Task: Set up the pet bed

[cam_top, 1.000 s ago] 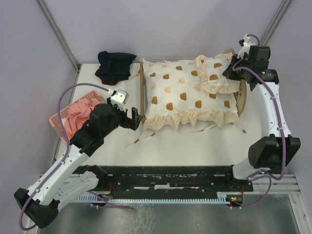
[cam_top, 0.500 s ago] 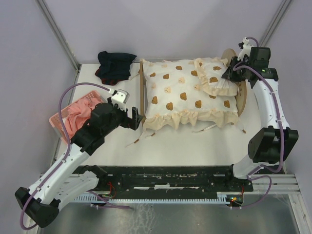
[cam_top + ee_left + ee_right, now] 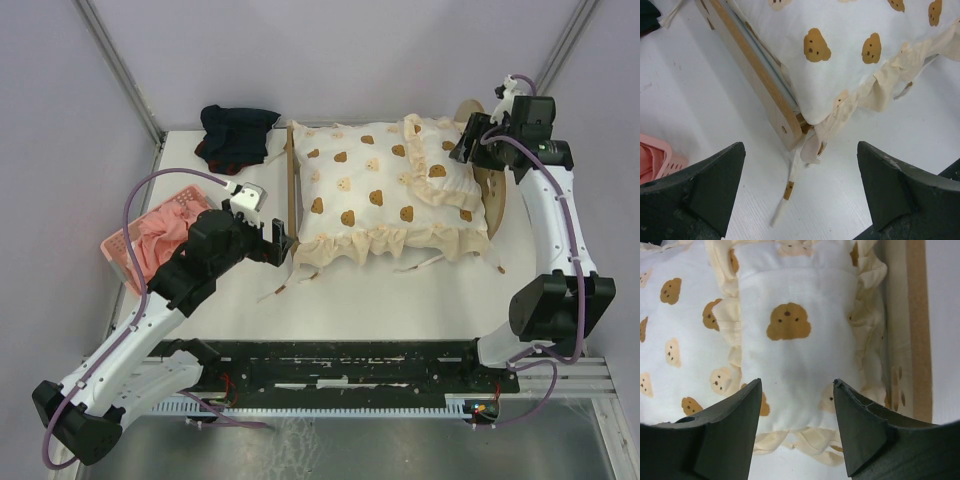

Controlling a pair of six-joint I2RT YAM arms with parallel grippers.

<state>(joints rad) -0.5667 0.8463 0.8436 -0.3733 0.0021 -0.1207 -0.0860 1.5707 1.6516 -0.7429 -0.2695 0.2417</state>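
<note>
Cream bear-print pillow [image 3: 790, 340] sits at the headboard end of the light plywood pet bed [image 3: 757, 90]; with right jaws parted over it and left jaws wide, both empty, we judge only backing away remains.

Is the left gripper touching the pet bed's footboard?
Apart. In the left wrist view, bare table shows between the left gripper's fingers and the footboard.

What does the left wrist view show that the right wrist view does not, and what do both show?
Only left wrist: the low light plywood footboard, a pink plastic basket corner and a loose cream tie. Only right wrist: the small frilled bear-print pillow beside the plywood headboard. Both: the cream bear-print quilt.
</note>
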